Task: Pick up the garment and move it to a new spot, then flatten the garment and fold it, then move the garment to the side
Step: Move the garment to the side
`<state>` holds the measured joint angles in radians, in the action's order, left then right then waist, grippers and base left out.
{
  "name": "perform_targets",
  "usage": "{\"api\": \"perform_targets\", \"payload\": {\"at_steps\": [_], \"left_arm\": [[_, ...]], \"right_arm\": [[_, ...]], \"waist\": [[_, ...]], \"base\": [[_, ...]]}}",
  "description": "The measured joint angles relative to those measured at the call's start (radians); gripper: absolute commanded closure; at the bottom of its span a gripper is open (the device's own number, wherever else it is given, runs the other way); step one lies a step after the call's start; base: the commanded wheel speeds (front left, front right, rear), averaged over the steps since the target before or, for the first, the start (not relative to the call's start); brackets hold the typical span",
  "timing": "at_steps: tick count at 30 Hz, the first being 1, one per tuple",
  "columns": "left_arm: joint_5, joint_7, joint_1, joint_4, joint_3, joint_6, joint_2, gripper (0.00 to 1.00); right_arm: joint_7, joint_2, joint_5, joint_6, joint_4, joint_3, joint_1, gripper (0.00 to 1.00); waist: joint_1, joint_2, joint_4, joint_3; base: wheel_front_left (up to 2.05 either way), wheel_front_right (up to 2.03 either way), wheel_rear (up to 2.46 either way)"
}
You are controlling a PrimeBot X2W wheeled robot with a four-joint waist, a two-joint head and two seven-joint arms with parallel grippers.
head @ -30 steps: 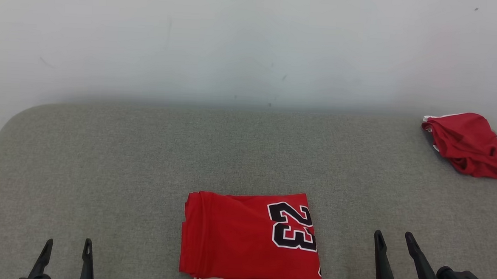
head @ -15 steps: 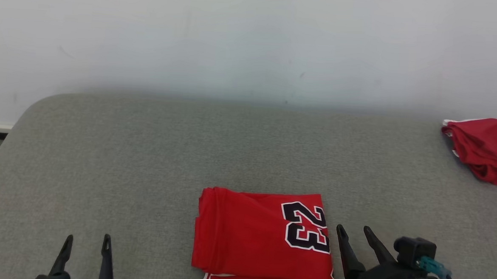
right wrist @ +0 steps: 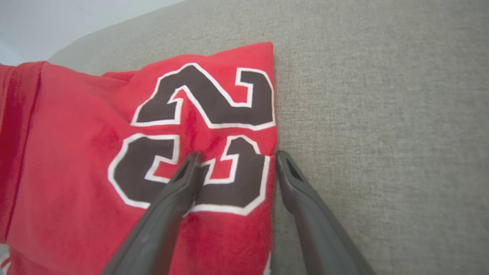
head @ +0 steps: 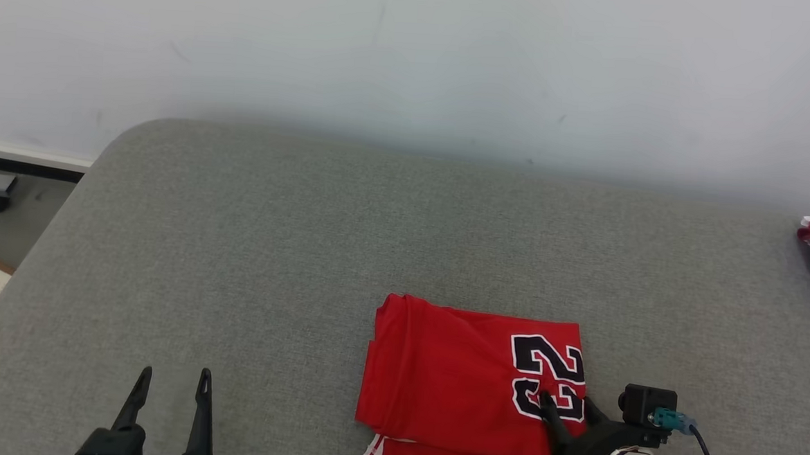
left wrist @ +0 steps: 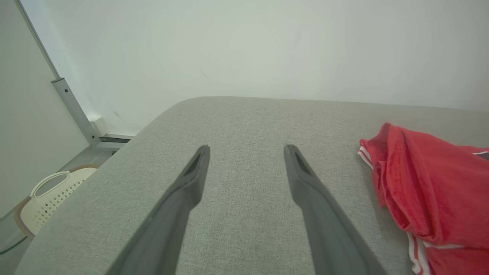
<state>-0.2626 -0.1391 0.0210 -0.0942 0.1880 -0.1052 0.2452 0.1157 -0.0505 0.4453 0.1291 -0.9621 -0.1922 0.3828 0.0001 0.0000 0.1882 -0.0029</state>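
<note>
While left pincer (head: 175, 372) hovers spread, right pincer (head: 566, 400) straddles garment (head: 453, 369) edge.

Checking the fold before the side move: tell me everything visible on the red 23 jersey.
The red jersey is folded into a rectangle, flat on the gray fabric surface. Soft-looking cloth; a black 23 outlined in white sits sideways at its right end; white-striped trim shows at the near left corner; layered edges along the left. The open right gripper straddles its right edge, one finger over the number; contact is unclear.
</note>
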Motion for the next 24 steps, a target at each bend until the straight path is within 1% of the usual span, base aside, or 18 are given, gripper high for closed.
{"api": "perform_targets", "payload": {"at_steps": [4, 8, 10, 12, 15, 16, 17, 19, 22, 24], "left_arm": [[0.000, -0.007, -0.006, -0.006, -0.003, -0.001, 0.004, 0.00], [-0.002, -0.011, -0.006, -0.009, -0.004, -0.009, 0.005, 0.00], [-0.003, -0.018, -0.005, -0.010, -0.008, -0.011, 0.006, 0.00], [-0.007, -0.019, -0.005, -0.012, -0.008, -0.011, 0.005, 0.00], [-0.012, -0.023, -0.006, -0.019, -0.003, -0.012, 0.004, 0.00], [-0.012, -0.024, -0.006, -0.020, -0.001, -0.012, 0.003, 0.00], [-0.012, -0.024, -0.007, -0.021, 0.001, -0.012, 0.001, 0.00], [-0.012, -0.024, -0.007, -0.022, 0.002, -0.012, 0.001, 0.00], [-0.018, -0.028, -0.007, -0.021, -0.004, -0.018, 0.002, 0.00], [-0.022, -0.036, -0.006, -0.021, -0.009, -0.019, 0.005, 0.00]], "right_arm": [[0.039, 0.000, 0.004, 0.001, -0.087, -0.016, 0.046, 0.00], [0.088, 0.000, 0.032, 0.001, -0.118, -0.039, 0.067, 0.00], [0.100, 0.000, 0.028, 0.001, -0.137, -0.051, 0.075, 0.00], [0.103, 0.001, 0.029, 0.002, -0.159, -0.059, 0.090, 0.00], [0.076, 0.001, 0.041, 0.003, -0.194, -0.081, 0.108, 0.00], [0.063, 0.000, 0.060, 0.003, -0.191, -0.095, 0.108, 0.56], [0.053, -0.001, 0.082, 0.003, -0.181, -0.111, 0.108, 1.00], [0.057, -0.004, 0.110, 0.003, -0.170, -0.135, 0.107, 1.00], [0.080, -0.002, 0.103, 0.003, -0.185, -0.154, 0.123, 1.00], [0.090, -0.013, 0.090, 0.003, -0.192, -0.164, 0.148, 1.00]], "waist": [[0.0000, 0.0000, 0.015, 0.010], [0.0000, 0.0000, 0.013, 0.014], [0.0000, 0.0000, 0.006, 0.015], [0.0000, 0.0000, -0.002, 0.017], [0.0000, 0.0000, -0.007, 0.020], [-0.0001, 0.0000, -0.007, 0.020], [-0.0001, -0.0001, -0.007, 0.019], [-0.0001, 0.0000, -0.007, 0.020], [0.0000, 0.0000, -0.013, 0.023], [0.0000, 0.0000, -0.020, 0.029]], "base": [[0.00, 0.00, 0.00], [0.00, 0.00, 0.00], [0.00, 0.00, 0.00], [0.00, 0.00, 0.00], [0.00, 0.00, 0.00], [0.00, 0.00, 0.00], [0.00, 0.00, 0.00], [0.00, 0.00, 0.00], [0.00, 0.00, 0.00], [0.00, 0.00, 0.00]]}}
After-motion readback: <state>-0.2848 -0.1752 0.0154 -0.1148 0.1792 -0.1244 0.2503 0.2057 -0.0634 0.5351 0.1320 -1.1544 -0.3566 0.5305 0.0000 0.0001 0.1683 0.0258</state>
